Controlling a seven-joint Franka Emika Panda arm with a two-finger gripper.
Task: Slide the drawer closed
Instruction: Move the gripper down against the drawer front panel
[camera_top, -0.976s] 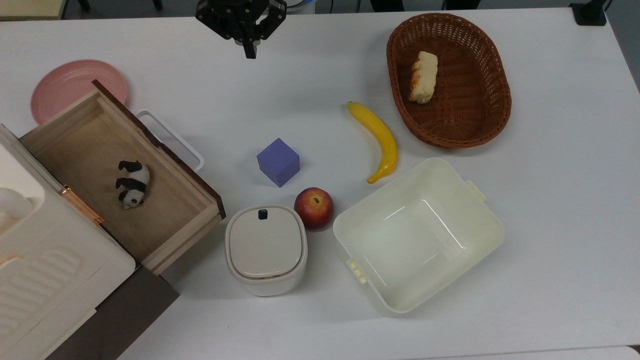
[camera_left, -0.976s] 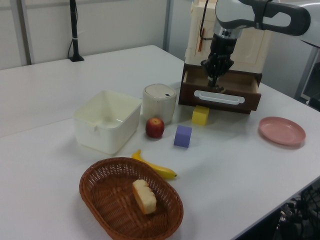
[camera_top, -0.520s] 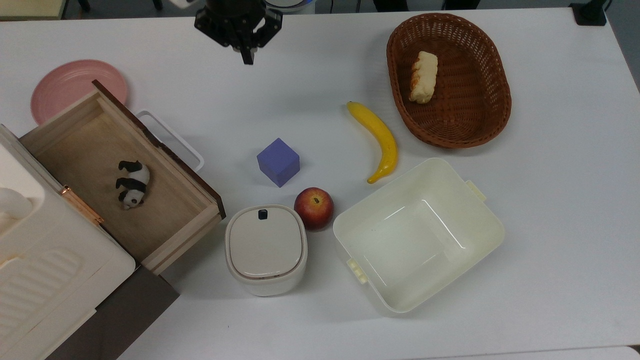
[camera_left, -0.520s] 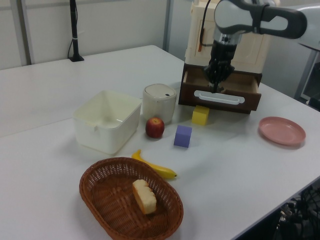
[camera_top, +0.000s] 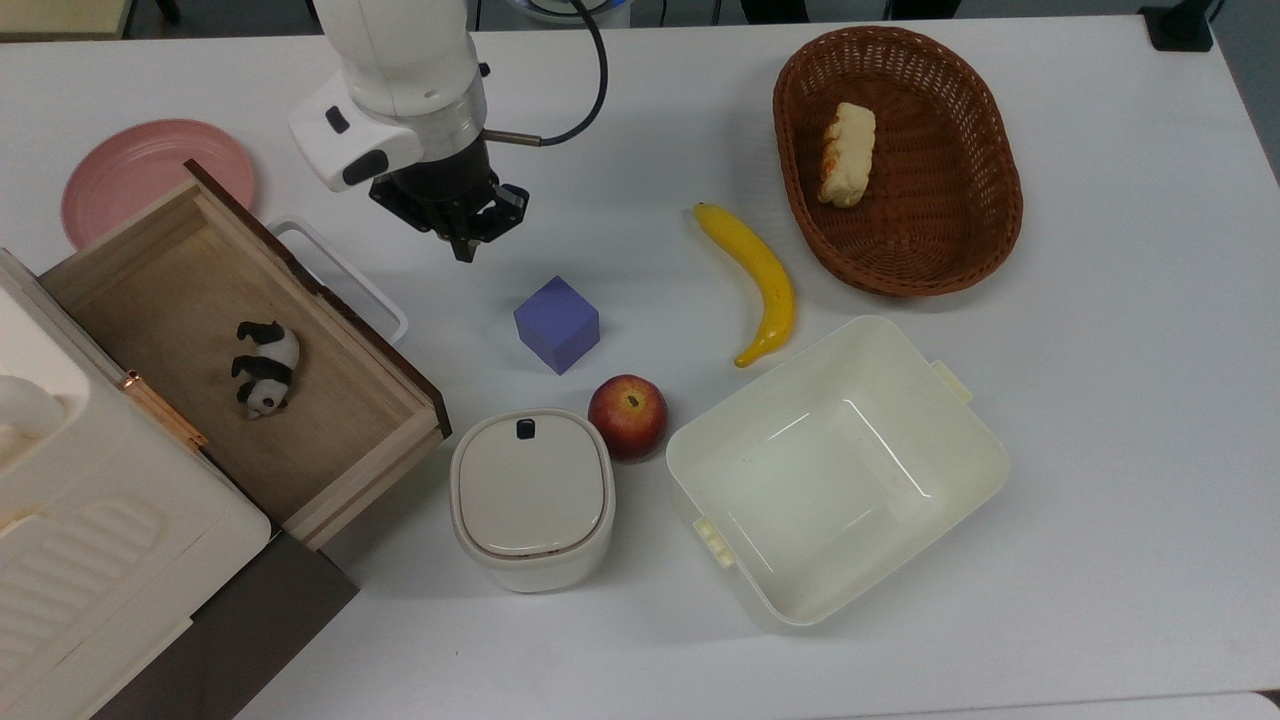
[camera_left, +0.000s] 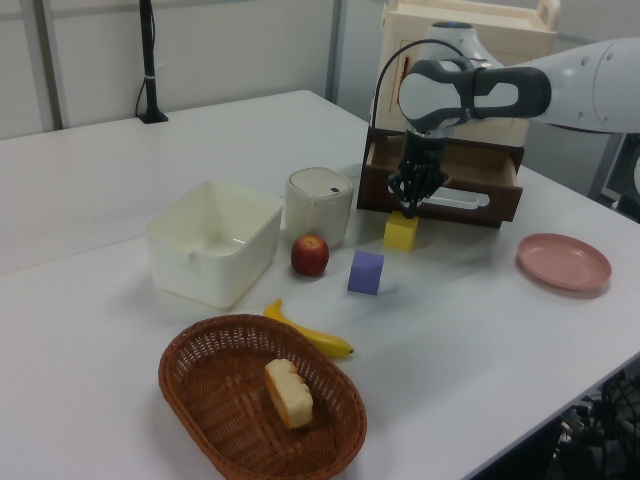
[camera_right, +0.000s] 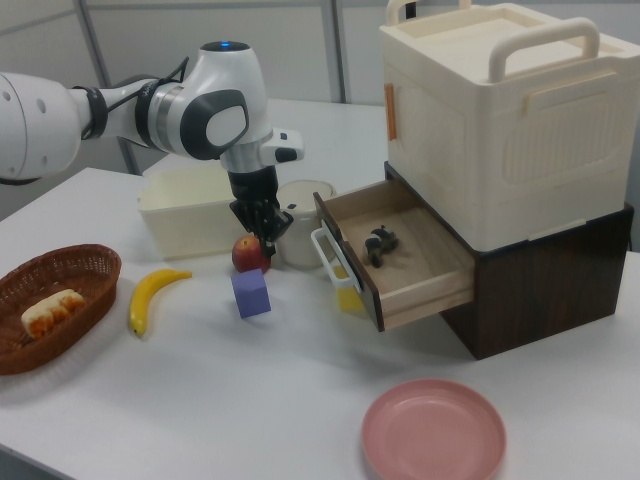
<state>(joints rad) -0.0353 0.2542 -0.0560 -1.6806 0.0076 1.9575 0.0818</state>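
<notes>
1. At the top view's left, we saw the drawer (camera_top: 240, 350) standing well open from the cabinet (camera_top: 120, 560), a toy panda (camera_top: 262, 368) lying inside on its floor.
2. Its dark front and white handle (camera_top: 340, 280) faced the top view's upper right; the long axis ran along that front, and travel ran across it, down-left into the cabinet.
3. We judged the approach step in hand: the tool (camera_top: 462, 248) hung just beside the handle, not touching, fingers narrow with nothing between them.
4. Next, we judged, the tool had to meet the front squarely and push down-left.
5. The purple cube (camera_top: 557, 324) sat further right on the worktop (camera_top: 1100, 400), out of that path.
</notes>
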